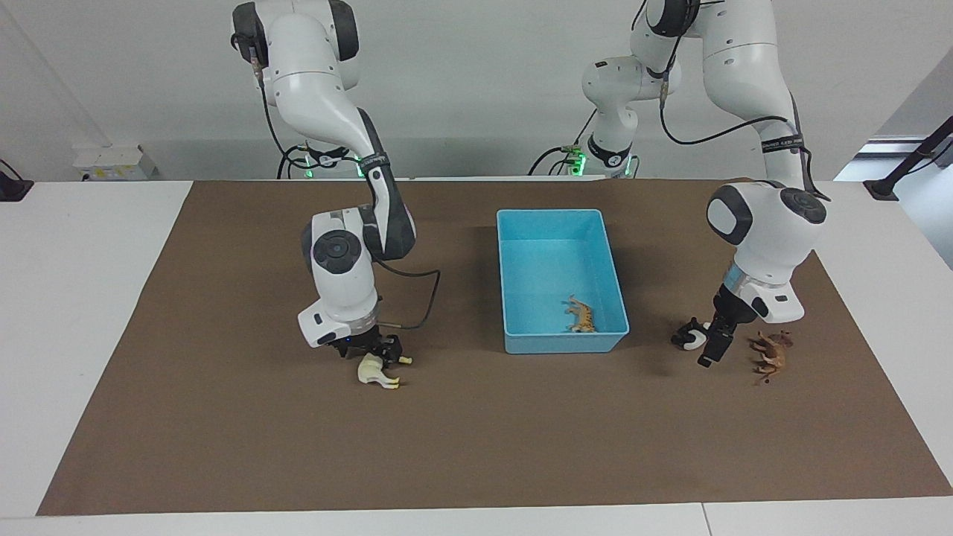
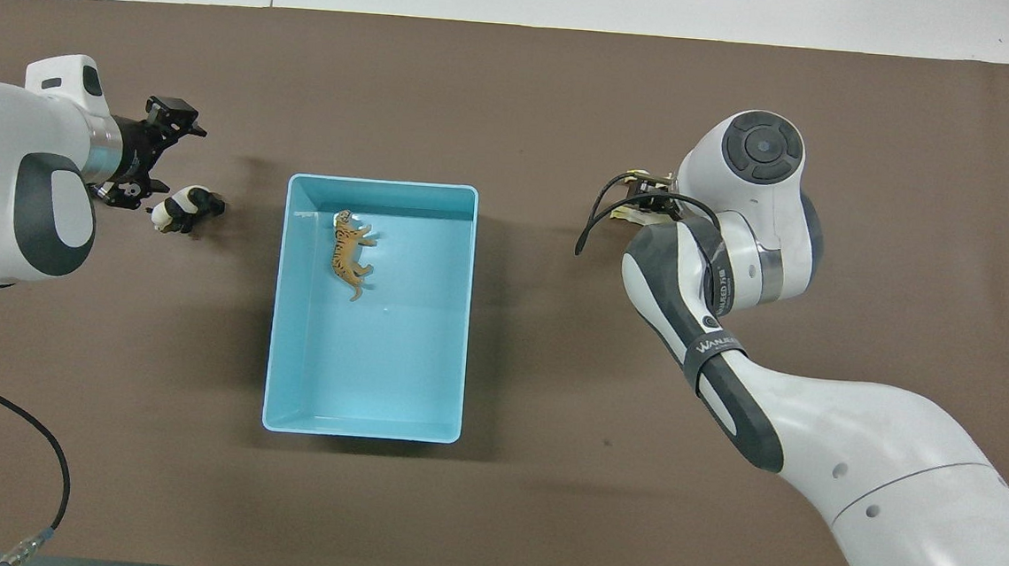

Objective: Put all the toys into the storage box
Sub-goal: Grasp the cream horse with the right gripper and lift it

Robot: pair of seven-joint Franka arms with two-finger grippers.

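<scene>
From across the table, four toys are showing. The tiger (image 1: 582,316) is lying in the one blue storage box (image 1: 555,214), at the end farther from the robots. The right gripper (image 1: 374,348) is coming down over the llama (image 1: 374,372), which is lying on its side with its feet toward the box. I cannot tell if it is pinching it. The left gripper (image 1: 709,344) is hanging spread wide between the panda (image 1: 689,336) and the brown animal (image 1: 770,353).

From above, the tiger is lying lengthwise along the box, head pointing away from the robots. The panda is sitting just beside one finger (image 2: 126,194).
</scene>
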